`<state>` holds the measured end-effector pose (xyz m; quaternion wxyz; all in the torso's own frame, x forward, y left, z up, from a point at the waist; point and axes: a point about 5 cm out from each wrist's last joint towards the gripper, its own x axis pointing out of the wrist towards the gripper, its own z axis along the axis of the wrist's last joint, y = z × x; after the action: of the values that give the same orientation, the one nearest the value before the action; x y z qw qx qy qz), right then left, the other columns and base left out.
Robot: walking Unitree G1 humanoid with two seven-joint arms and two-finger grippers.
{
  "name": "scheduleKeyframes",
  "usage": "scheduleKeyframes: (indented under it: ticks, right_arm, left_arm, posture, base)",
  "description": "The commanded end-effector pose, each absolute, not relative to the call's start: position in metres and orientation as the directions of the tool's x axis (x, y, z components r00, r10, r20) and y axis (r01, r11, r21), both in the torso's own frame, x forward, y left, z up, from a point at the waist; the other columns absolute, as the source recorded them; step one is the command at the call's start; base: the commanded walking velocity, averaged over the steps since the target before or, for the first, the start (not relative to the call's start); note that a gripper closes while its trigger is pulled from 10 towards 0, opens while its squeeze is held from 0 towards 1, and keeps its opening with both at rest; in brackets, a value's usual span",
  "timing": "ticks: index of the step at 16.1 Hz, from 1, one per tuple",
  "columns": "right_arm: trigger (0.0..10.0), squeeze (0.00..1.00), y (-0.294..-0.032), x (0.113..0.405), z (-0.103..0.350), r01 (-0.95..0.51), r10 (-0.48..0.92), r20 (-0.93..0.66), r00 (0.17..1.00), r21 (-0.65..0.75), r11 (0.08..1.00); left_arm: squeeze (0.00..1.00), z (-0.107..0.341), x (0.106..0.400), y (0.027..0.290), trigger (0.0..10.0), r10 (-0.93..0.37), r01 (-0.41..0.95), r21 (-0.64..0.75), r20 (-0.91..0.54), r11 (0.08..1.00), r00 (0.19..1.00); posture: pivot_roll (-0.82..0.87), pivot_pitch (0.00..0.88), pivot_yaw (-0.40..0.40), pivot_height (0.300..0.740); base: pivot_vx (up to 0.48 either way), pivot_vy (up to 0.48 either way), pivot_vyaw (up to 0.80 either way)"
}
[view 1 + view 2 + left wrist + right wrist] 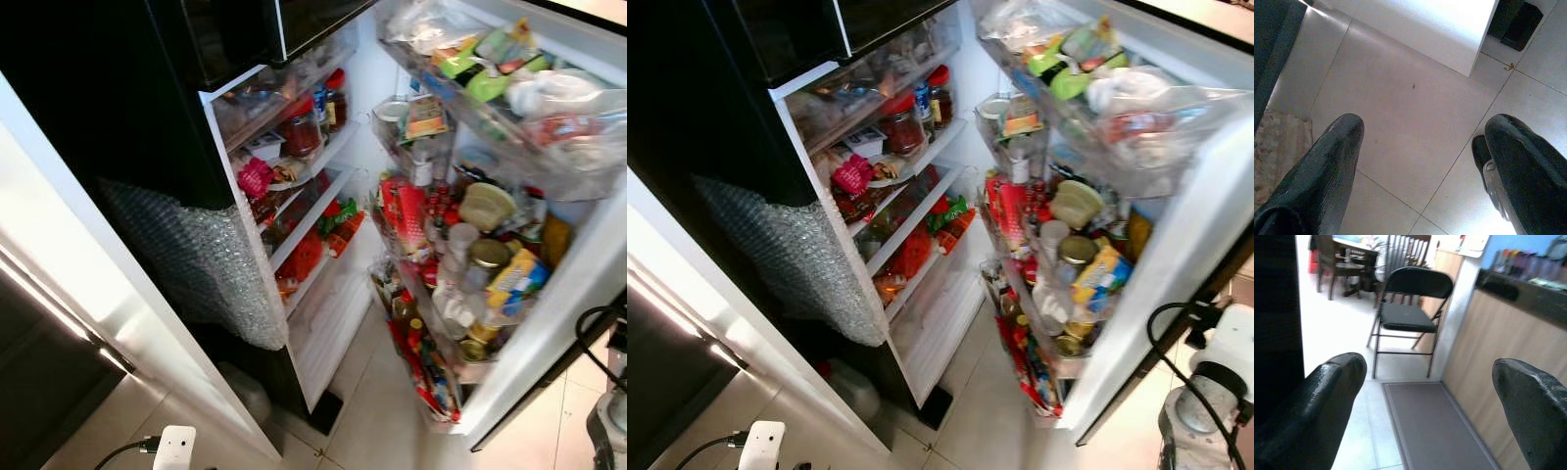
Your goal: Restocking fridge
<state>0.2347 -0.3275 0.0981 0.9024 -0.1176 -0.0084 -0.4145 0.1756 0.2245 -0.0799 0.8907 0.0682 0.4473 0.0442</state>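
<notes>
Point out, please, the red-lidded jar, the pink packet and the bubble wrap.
red-lidded jar [301,132]: left eye view, on its glass body.
pink packet [254,177]: left eye view, on its middle.
bubble wrap [201,259]: left eye view, on the sheet's middle.

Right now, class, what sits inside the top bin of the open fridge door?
The top door bin holds green packets and white plastic bags; its frosted front hides whatever lies lower.

White fridge door [549,333], red-lidded jar [300,125].

Fridge shelves [312,211] crammed; door racks [460,264] packed with jars; bare floor [377,411] between.
</notes>
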Motion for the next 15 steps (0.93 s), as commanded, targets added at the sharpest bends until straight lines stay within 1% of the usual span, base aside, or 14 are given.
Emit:
scheduleKeyframes:
  ticks: [1,2,3,4,5,7,8,9,10,12,13,15]
  right_arm:
    - [10.0,0.0,-0.309,0.246,0.102,0.649,-0.649,0.073,0.757,-0.187,0.737]
    - [10.0,0.0,-0.3,0.252,0.105,0.592,-0.59,0.067,0.804,-0.171,0.787]
    - [10.0,0.0,-0.285,0.259,0.111,0.485,-0.481,0.069,0.874,-0.168,0.858]
    - [10.0,0.0,-0.264,0.267,0.117,0.338,-0.331,0.07,0.941,-0.175,0.925]
    - [10.0,0.0,-0.245,0.271,0.122,0.201,-0.194,0.059,0.979,-0.161,0.966]
    - [10.0,0.0,-0.216,0.273,0.127,-0.039,0.042,0.013,0.999,-0.181,0.983]
    - [10.0,0.0,-0.208,0.273,0.128,-0.106,0.107,-0.002,0.994,-0.182,0.978]
    - [10.0,0.0,-0.191,0.27,0.131,-0.254,0.252,-0.036,0.967,-0.175,0.951]
    - [10.0,0.0,-0.182,0.267,0.133,-0.329,0.327,-0.041,0.944,-0.168,0.929]
    - [10.0,0.0,-0.174,0.263,0.133,-0.407,0.403,-0.058,0.913,-0.147,0.901]
    - [10.0,0.0,-0.173,0.261,0.13,-0.426,0.42,-0.073,0.905,-0.145,0.893]
    - [10.0,0.0,-0.186,0.262,0.122,-0.375,0.362,-0.111,0.926,-0.138,0.917]
  left_arm:
    - [0.0,-0.08,0.172,0.231,10.0,0.149,-0.009,0.177,-0.799,0.984,0.583]
    - [0.0,-0.08,0.172,0.231,10.0,0.148,-0.008,0.177,-0.798,0.984,0.584]
    - [0.0,-0.08,0.173,0.231,10.0,0.146,-0.006,0.177,-0.798,0.984,0.585]
    - [0.0,-0.08,0.173,0.231,10.0,0.144,-0.002,0.176,-0.798,0.984,0.586]
    - [0.0,-0.08,0.174,0.23,10.0,0.14,0.002,0.175,-0.797,0.985,0.588]
    - [0.0,-0.079,0.175,0.229,10.0,0.132,0.012,0.173,-0.796,0.985,0.591]
    - [0.0,-0.079,0.175,0.229,10.0,0.131,0.014,0.173,-0.795,0.985,0.592]
    - [0.0,-0.079,0.175,0.228,10.0,0.13,0.015,0.173,-0.795,0.985,0.592]
    - [0.0,-0.079,0.175,0.228,10.0,0.13,0.015,0.173,-0.796,0.985,0.592]
    - [0.0,-0.08,0.175,0.228,10.0,0.131,0.013,0.172,-0.796,0.985,0.591]
    - [0.0,-0.08,0.175,0.227,10.0,0.132,0.011,0.171,-0.796,0.985,0.591]
    - [0.0,-0.08,0.175,0.227,10.0,0.133,0.006,0.169,-0.796,0.986,0.591]
  posture:
    - [-0.11,0.022,0.108,0.74]
    - [-0.12,0.022,0.109,0.74]
    - [-0.12,0.022,0.111,0.74]
    - [-0.12,0.022,0.111,0.74]
    - [-0.12,0.023,0.112,0.74]
    - [-0.12,0.022,0.109,0.74]
    - [-0.12,0.022,0.108,0.74]
    - [-0.12,0.021,0.107,0.74]
    - [-0.12,0.021,0.104,0.74]
    - [-0.12,0.021,0.1,0.74]
    - [-0.12,0.022,0.098,0.74]
    - [-0.12,0.023,0.095,0.74]
  base:
    - [0.0,0.0,0.0]
    - [0.0,0.0,0.0]
    - [0.0,0.0,0.0]
    - [0.0,0.0,0.0]
    - [0.0,0.0,0.0]
    - [0.0,0.0,0.0]
    - [0.0,0.0,0.0]
    - [0.0,0.0,0.0]
    - [0.0,0.0,0.0]
    - [0.0,0.0,0.0]
    - [0.0,0.0,0.0]
    - [0.0,0.0,0.0]
